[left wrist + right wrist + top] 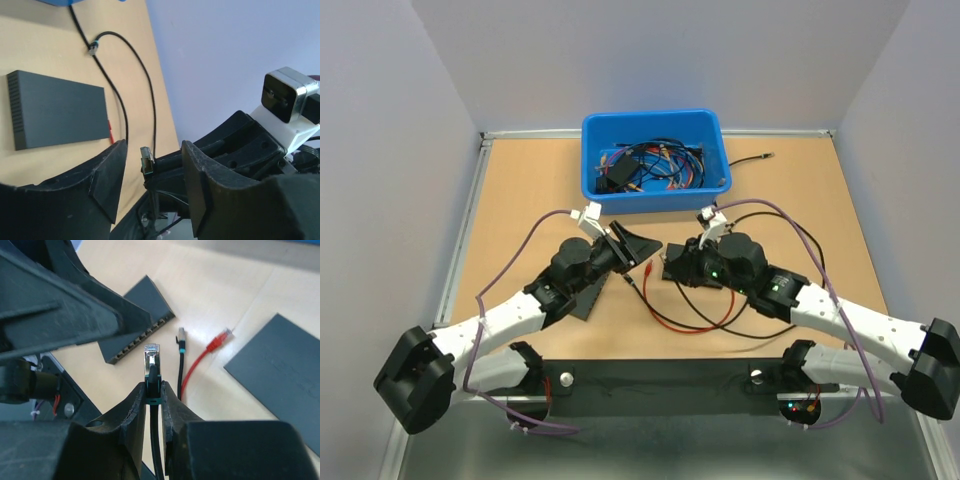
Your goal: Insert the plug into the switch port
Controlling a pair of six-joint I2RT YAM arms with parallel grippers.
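Note:
The plug with the red boot [220, 340] lies loose on the table on its thin red cable [672, 322], held by nothing. My right gripper [154, 386] is shut on a different plug, a metal-shelled one with a teal band on a thin black cable [153, 360]. That plug also shows in the left wrist view [146, 160], in line with the gap between my left fingers. My left gripper [153, 147] is open and empty, close to the right gripper [667, 263] at mid-table. The dark switch [137, 315] lies below with its port row [142, 340] facing the held plug.
A second flat dark grey box [280, 370] lies on the table near the grippers, also seen in the left wrist view [55, 115]. Another loose black-cable plug [181, 339] lies beside the red one. A blue bin [655, 195] of tangled cables stands at the back.

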